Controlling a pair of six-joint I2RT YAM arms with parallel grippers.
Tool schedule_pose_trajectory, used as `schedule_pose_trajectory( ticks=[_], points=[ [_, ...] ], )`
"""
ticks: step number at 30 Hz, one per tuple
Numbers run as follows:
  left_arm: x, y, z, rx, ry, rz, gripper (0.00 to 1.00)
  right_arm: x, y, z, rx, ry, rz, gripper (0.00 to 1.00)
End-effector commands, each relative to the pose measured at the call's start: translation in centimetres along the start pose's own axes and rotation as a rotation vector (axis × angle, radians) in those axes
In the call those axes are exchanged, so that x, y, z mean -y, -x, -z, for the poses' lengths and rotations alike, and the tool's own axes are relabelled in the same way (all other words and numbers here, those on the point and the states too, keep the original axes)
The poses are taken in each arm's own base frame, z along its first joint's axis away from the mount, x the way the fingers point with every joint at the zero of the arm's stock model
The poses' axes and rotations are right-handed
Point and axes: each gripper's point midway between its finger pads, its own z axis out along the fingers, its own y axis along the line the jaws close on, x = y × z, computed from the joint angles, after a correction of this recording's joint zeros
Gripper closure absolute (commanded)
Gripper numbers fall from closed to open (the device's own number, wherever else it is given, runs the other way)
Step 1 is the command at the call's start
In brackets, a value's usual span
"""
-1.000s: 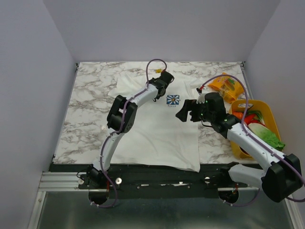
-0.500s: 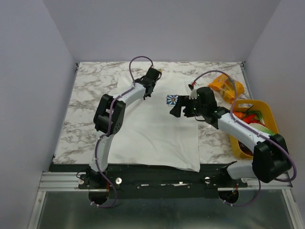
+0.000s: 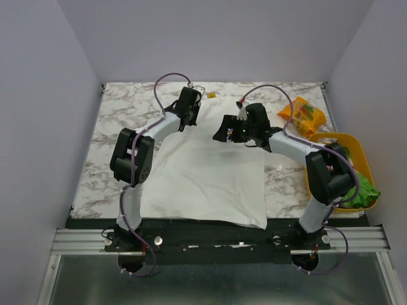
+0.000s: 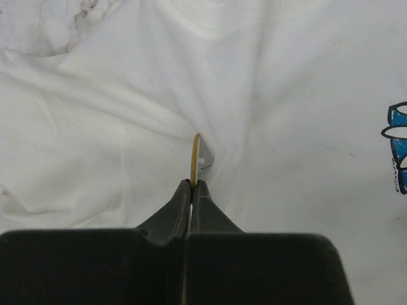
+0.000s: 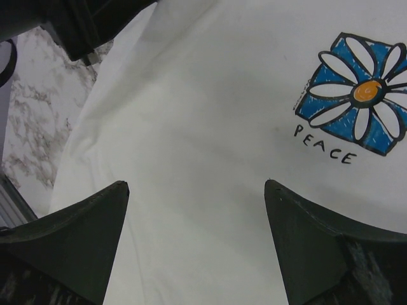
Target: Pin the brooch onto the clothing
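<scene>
The clothing, a white T-shirt, lies flat on the marble table. My left gripper is shut on the brooch, a thin gold disc seen edge-on that sticks out of the fingertips. The disc touches a fold of the T-shirt below the collar, left of the flower emblem. My right gripper hovers open over the chest and hides the emblem from above. In the right wrist view, the right gripper has only bare cloth between its fingers, and the emblem lies ahead to the right.
An orange snack packet lies at the back right. A yellow basket with vegetables stands at the right edge. A small yellow bit lies by the collar at the back. The marble table shows left of the shirt.
The right arm swung left and toward the back. The left gripper turned in place at the shirt's upper left. The right gripper came over the emblem and covers it.
</scene>
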Motion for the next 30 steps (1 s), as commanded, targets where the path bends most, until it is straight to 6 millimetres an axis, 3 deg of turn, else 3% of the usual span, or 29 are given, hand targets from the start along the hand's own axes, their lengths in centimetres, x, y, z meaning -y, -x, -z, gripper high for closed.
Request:
schedule_pose_trajectory(
  ticks=[1, 7, 14, 22, 28, 30],
  points=[
    [0.1, 4.1, 2.4, 0.146, -0.107, 0.084, 1.00, -1.1, 2.5, -1.5, 0.040, 0.066, -0.004, 0.05],
    [-0.2, 4.6, 3.2, 0.188, -0.161, 0.121, 1.00, -1.6, 3.6, -3.5, 0.034, 0.103, -0.013, 0.08],
    [-0.4, 5.0, 3.8, 0.231, -0.226, 0.162, 1.00, -2.0, 4.6, -5.7, 0.028, 0.152, -0.012, 0.23],
    [0.1, 5.2, 4.4, 0.247, -0.286, 0.165, 1.00, -1.7, 5.5, -7.5, 0.029, 0.160, -0.013, 0.31],
    [0.1, 5.7, 5.8, 0.304, -0.315, 0.162, 1.00, -1.7, 6.6, -8.6, 0.049, 0.159, -0.019, 0.56],
    [0.2, 5.8, 6.2, 0.330, -0.328, 0.159, 1.00, -1.4, 6.3, -9.4, 0.033, 0.163, -0.031, 0.59]
  ],
)
